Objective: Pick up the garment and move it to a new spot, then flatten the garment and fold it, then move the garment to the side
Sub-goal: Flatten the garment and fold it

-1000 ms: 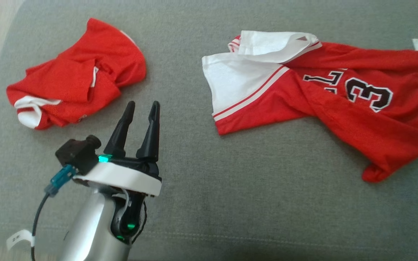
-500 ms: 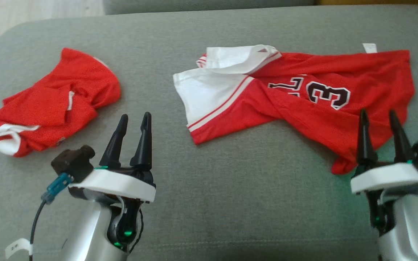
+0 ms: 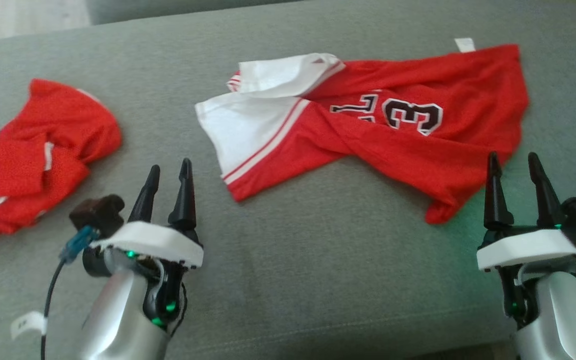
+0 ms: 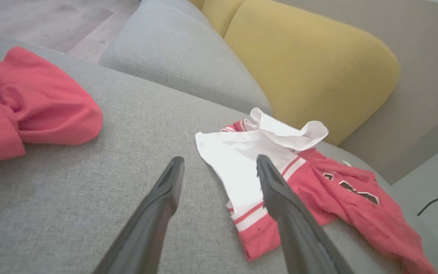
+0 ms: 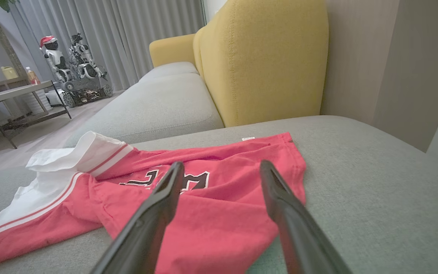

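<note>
Red and white mesh jersey (image 3: 368,135) is lying twisted at the far right of the grey fabric sofa seat (image 3: 293,260). The left pincer (image 3: 169,165) and right pincer (image 3: 512,156) are hovering near it, both parted and empty. In the left wrist view the cloth is looking light, limp and slippery, and its white hem corner (image 4: 226,160) is offering a pinch. In the right wrist view a yellow sofa back (image 5: 264,57) is rising behind, with grey curtains (image 5: 127,34) hanging farther off.
</note>
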You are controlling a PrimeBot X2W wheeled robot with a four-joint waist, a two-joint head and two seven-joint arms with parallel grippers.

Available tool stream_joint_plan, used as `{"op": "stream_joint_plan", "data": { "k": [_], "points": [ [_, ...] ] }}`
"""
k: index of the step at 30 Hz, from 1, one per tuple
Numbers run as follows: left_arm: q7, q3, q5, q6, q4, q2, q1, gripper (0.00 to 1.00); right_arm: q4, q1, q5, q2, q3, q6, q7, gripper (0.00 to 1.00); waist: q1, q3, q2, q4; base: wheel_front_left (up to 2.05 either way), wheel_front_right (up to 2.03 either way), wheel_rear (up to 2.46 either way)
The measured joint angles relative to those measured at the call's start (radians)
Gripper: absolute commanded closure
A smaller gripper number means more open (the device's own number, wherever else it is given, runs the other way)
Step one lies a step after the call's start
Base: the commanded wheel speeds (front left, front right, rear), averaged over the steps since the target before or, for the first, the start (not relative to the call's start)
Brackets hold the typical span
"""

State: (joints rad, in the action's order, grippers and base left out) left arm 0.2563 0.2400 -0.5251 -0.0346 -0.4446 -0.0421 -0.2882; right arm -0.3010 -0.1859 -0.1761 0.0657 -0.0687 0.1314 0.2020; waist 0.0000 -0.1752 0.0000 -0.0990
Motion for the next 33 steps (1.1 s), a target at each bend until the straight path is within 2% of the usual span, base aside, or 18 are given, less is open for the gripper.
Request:
{"op": "stream_joint_plan", "data": {
  "k": [7, 13, 16, 30, 31, 32, 33],
  "points": [
    [-0.031, 0.002, 0.026, 0.008, -0.226, -0.011, -0.181, 0.00, 0.030, -0.002, -0.012, -0.011, 0.028, 0.000, 0.000, 0.00, 0.0000, -0.045, 0.0000, -0.075, 0.00, 0.00, 0.00],
    [-0.073, 0.000, 0.070, 0.053, -0.390, -0.077, -0.354, 0.00, 0.061, -0.016, -0.032, -0.015, 0.057, 0.000, 0.000, 0.00, 0.0000, -0.104, 0.0000, -0.129, 0.00, 0.00, 0.00],
    [-0.087, 0.001, 0.084, 0.060, -0.462, -0.098, -0.405, 0.00, 0.063, -0.028, -0.035, -0.017, 0.067, 0.000, 0.002, 0.00, 0.0001, -0.127, 0.0000, -0.152, 0.00, 0.00, 0.00],
    [-0.105, 0.009, 0.068, -0.013, -0.637, -0.110, -0.546, 0.00, 0.054, -0.056, -0.063, -0.017, 0.086, 0.000, 0.019, 0.00, 0.0001, -0.172, 0.0000, -0.199, 0.00, 0.00, 0.00],
    [-0.107, 0.009, 0.068, -0.019, -0.648, -0.110, -0.556, 0.36, 0.052, -0.058, -0.063, -0.017, 0.086, 0.000, 0.020, 0.00, 0.0001, -0.174, 0.0000, -0.201, 0.00, 0.00, 0.00],
    [-0.110, 0.011, 0.068, -0.021, -0.658, -0.110, -0.565, 1.00, 0.048, -0.059, -0.063, -0.017, 0.086, 0.000, 0.021, 0.00, 0.0001, -0.176, 0.0000, -0.203, 0.00, 0.00, 0.00],
    [-0.114, 0.016, 0.068, -0.026, -0.666, -0.111, -0.573, 1.00, 0.043, -0.060, -0.063, -0.017, 0.086, 0.000, 0.024, 0.00, 0.0001, -0.178, 0.0000, -0.205, 0.00, 0.00, 0.00]
  ]
}}
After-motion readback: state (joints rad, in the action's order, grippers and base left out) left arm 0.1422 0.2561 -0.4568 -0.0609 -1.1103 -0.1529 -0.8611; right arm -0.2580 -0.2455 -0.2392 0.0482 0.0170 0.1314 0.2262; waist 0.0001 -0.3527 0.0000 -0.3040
